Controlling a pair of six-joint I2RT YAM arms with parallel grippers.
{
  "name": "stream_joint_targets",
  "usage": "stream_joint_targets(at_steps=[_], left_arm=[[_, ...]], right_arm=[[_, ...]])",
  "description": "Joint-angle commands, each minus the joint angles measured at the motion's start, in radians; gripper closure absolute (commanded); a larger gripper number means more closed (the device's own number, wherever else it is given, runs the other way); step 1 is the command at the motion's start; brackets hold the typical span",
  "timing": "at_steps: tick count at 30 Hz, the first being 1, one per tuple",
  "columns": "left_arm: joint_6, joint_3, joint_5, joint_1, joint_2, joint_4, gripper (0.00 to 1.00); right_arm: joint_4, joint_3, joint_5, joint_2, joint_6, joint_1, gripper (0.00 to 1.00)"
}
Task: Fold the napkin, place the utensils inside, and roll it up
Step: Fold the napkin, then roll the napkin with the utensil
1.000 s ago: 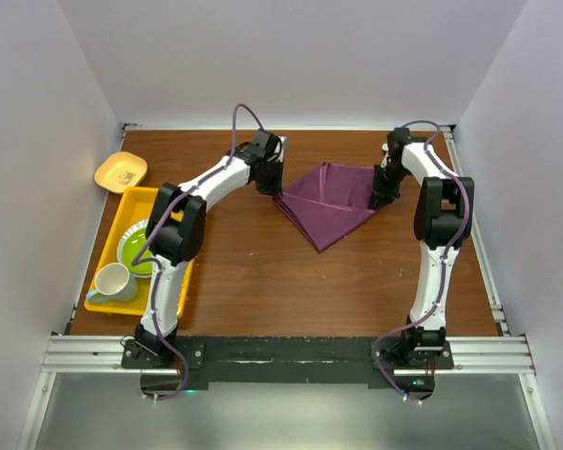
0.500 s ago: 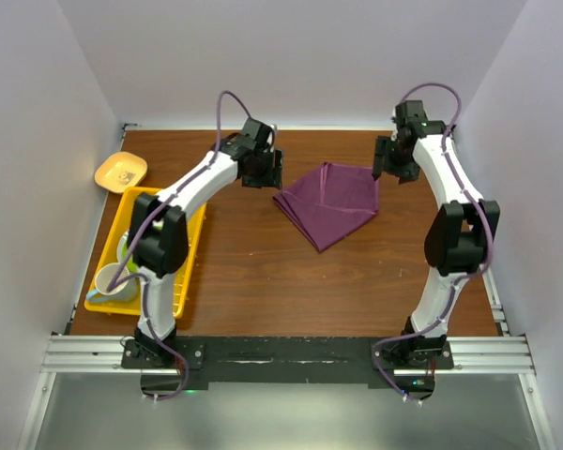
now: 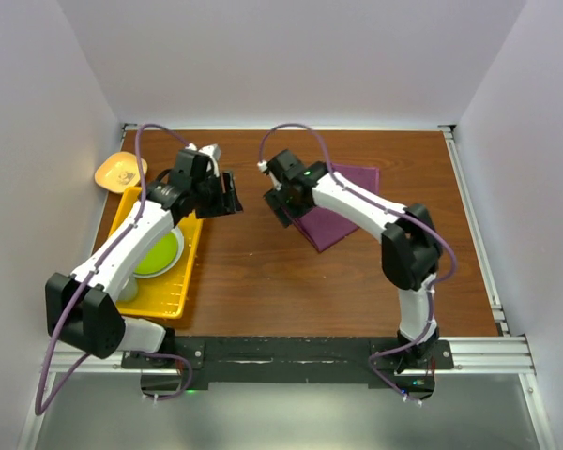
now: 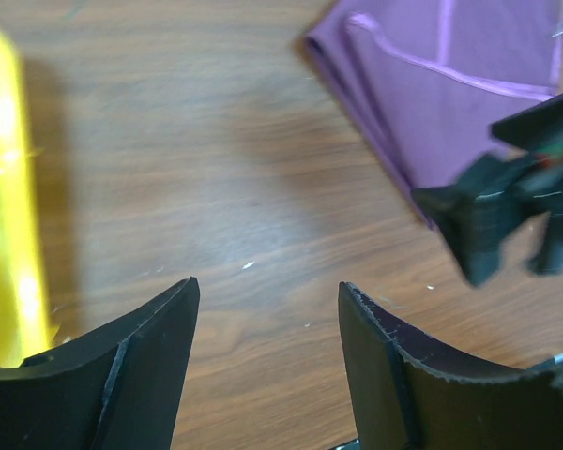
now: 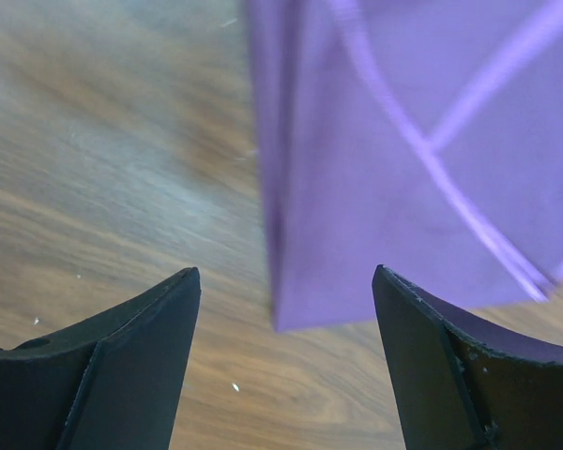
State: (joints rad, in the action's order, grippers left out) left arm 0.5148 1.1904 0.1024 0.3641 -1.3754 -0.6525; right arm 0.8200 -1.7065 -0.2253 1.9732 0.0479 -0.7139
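Note:
The plum-purple napkin (image 3: 330, 228) lies folded flat on the wooden table, right of centre, with the right arm crossing over it. My right gripper (image 3: 283, 208) hovers open at the napkin's left corner. In the right wrist view the front corner of the napkin (image 5: 403, 169) sits between and just ahead of the spread fingers (image 5: 150, 347), with nothing gripped. My left gripper (image 3: 230, 195) is open over bare wood between the yellow tray and the napkin. The left wrist view has the napkin (image 4: 450, 84) at upper right and nothing between the fingers (image 4: 141, 366). No utensils show.
A yellow tray (image 3: 183, 281) at the left holds a green plate (image 3: 158, 251), partly under the left arm. A small yellow dish (image 3: 117, 171) sits behind the tray. White walls close in the table at back and sides.
Both grippers opened and left the napkin's corners. The left arm swung left toward the tray. The right arm crossed over the napkin to its left corner. The napkin stays folded.

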Motion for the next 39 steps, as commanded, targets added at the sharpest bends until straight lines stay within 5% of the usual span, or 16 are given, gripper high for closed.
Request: stream_joint_targets(at_steps=[1, 13, 35, 39], left_arm=[[0.036, -0.063, 0.031, -0.028, 0.061, 0.024, 0.34], [0.047, -0.121, 0.045, -0.037, 0.075, 0.001, 0.35], [0.074, -0.092, 0.08, -0.037, -0.005, 0.024, 0.35], [0.117, -0.101, 0.152, -0.037, -0.04, 0.071, 0.34]], right_arm=[[-0.06, 0.007, -0.068, 0.05, -0.032, -0.032, 0.23], [-0.163, 0.048, 0.01, 0.125, -0.186, -0.029, 0.26], [-0.208, 0.051, 0.202, 0.202, -0.243, 0.085, 0.47], [-0.199, 0.047, 0.222, 0.233, -0.227, 0.106, 0.58]])
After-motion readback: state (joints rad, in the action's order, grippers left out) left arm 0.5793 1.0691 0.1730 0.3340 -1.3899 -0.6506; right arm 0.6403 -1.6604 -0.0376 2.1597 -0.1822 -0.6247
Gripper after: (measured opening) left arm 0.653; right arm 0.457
